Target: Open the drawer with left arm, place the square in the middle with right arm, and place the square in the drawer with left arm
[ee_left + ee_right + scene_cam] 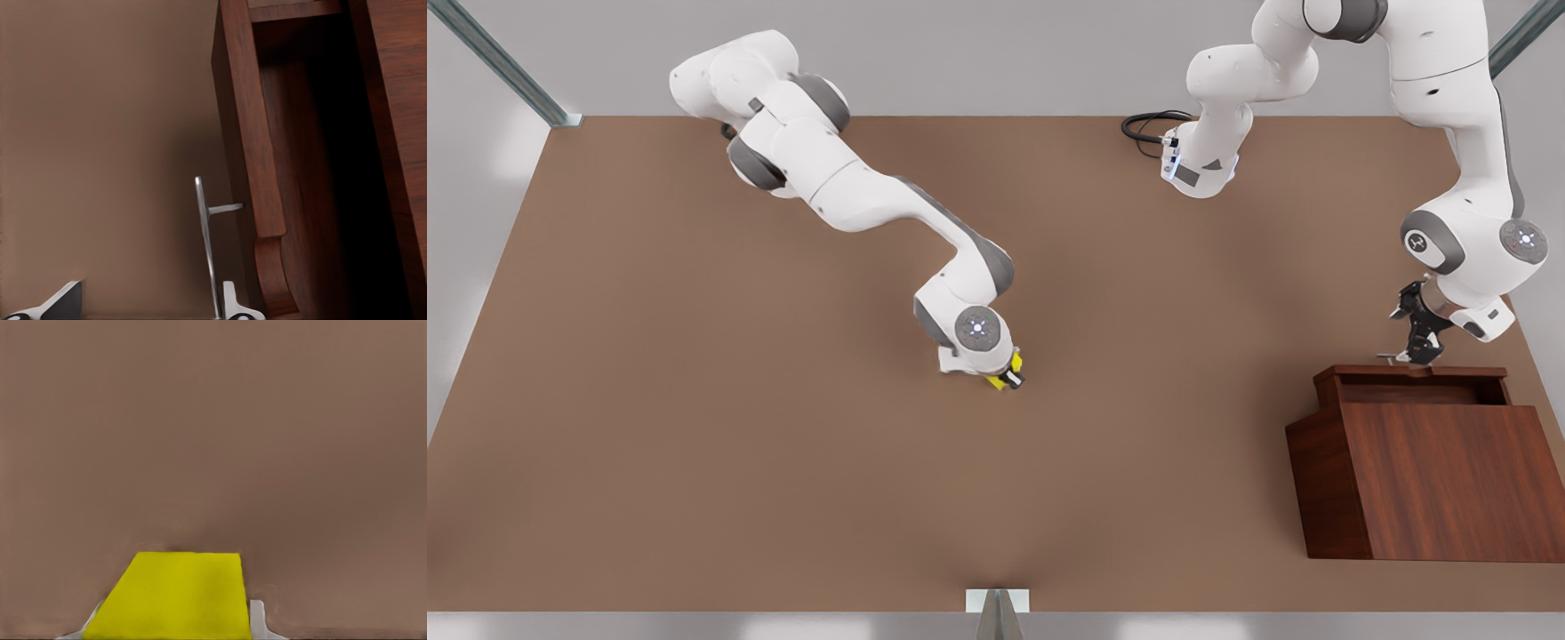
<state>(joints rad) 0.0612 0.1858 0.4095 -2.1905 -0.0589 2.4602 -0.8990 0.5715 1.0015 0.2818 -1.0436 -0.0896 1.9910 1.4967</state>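
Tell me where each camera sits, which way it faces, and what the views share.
Front view: high above the table, looking down; both arms, the open drawer and the square show.
Left wrist view: on the left arm, facing the drawer and handle; left hand open, fingertips straddling the handle.
Right wrist view: on the right arm, facing the table; right hand grips the square.
Shared: drawer in front and left wrist; square in front and right wrist.

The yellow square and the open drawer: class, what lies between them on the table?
Bare tabletop, per the front view, between square and drawer.
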